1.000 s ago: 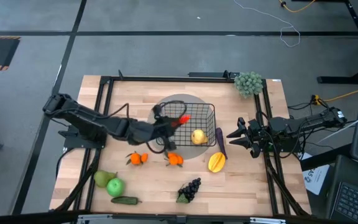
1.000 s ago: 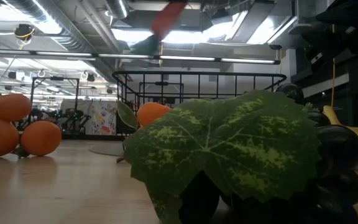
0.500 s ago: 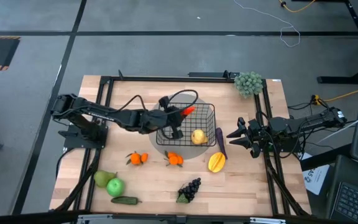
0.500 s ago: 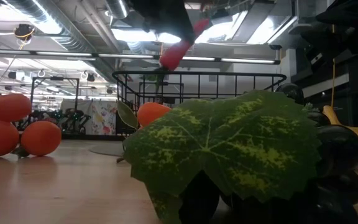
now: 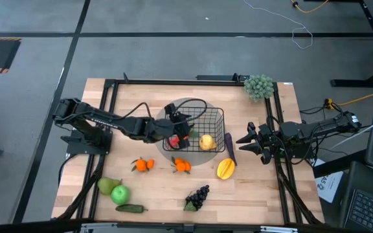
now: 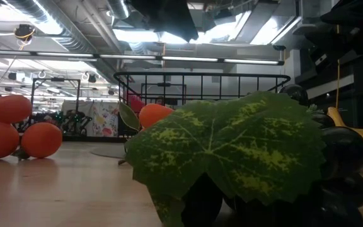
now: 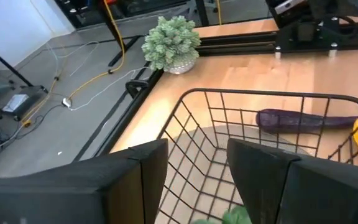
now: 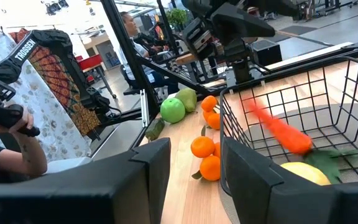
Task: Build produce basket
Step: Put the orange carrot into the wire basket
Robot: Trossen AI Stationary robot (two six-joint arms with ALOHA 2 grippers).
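Basket holding orange carrot and yellow fruit, left claw open above it, right claw open.

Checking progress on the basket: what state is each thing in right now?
Left gripper: open, over the basket.
Right gripper: open, waiting at the table's right edge.
Basket: upright.
Carrot: inside the basket, blurred.
Yellow fruit: in the basket.
Eggplant: outside, beside the basket.
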